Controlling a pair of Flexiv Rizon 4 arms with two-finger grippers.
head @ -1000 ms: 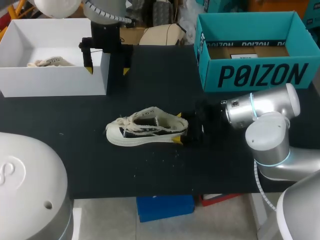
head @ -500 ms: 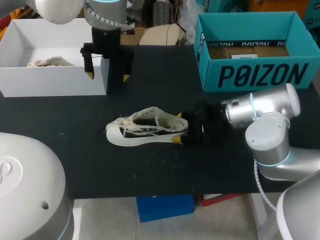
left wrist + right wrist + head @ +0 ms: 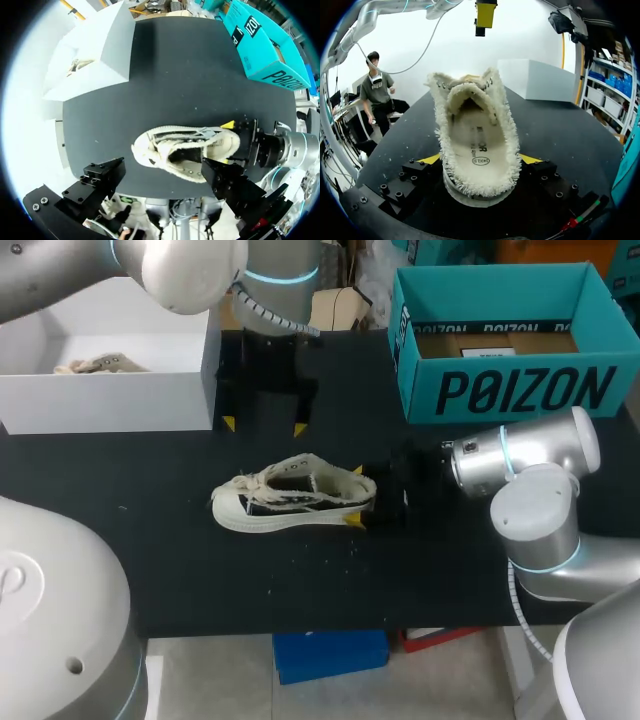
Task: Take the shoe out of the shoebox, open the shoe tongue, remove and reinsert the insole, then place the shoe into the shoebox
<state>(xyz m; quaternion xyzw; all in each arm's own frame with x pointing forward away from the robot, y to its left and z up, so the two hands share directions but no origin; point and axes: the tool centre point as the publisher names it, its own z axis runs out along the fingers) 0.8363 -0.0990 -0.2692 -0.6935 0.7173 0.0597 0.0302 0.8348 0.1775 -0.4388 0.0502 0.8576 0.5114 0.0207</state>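
Note:
A cream low-top shoe (image 3: 292, 496) stands on its sole in the middle of the black table (image 3: 330, 570), toe pointing left. My right gripper (image 3: 355, 495) is shut on its heel, one yellow tip on each side. In the right wrist view the shoe (image 3: 472, 107) stands between the fingers of my right gripper (image 3: 480, 159), and its insole (image 3: 477, 145) shows inside. My left gripper (image 3: 263, 426) hangs open just behind the shoe, holding nothing. In the left wrist view the shoe (image 3: 185, 149) lies ahead of the wide-spread left gripper (image 3: 164, 180).
A white shoebox (image 3: 110, 400) stands at the back left with another cream shoe (image 3: 95, 365) inside. A teal box (image 3: 520, 390) stands open at the back right. Bare table lies in front of the shoe.
My left arm has swung right from the white shoebox's corner and come nearer the shoe, its gripper still open. The right gripper and the shoe have not moved.

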